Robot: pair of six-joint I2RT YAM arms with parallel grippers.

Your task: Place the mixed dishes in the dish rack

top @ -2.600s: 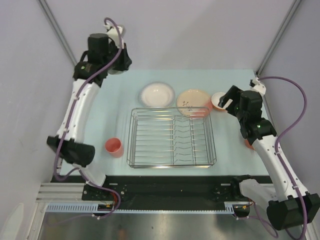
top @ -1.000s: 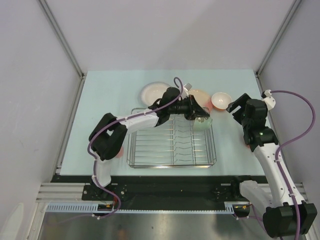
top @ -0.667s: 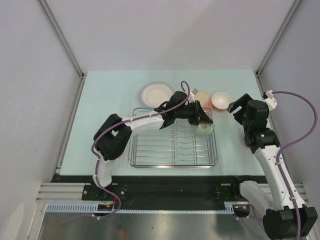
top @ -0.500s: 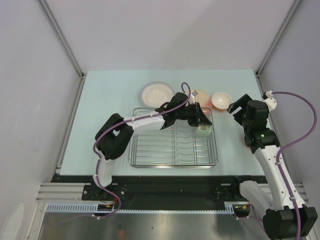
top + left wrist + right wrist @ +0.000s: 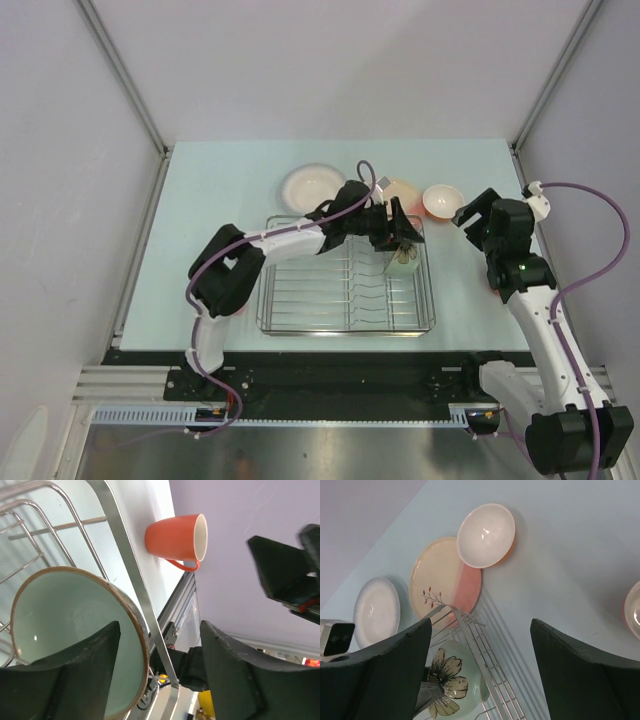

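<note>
As the pale green bowl (image 5: 65, 620) rests in the silver wire dish rack (image 5: 310, 290), we hold left fingers (image 5: 75, 680) spread astride its rim, right fingers (image 5: 385, 680) spread, empty.

Light was bright, even and diffuse from overhead. The orange bowl (image 5: 486, 535) cast a soft shadow; the dish rack (image 5: 131, 570) rim glinted; wrist-view fingers (image 5: 85, 680) were dark, blurred.

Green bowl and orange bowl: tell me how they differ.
The green bowl lies in the far right corner of the dish rack; the orange bowl sits on the table beyond it. The green bowl is tipped on its side, showing a painted flower; the orange bowl stands upright, plain white inside. Both are small and round.
</note>
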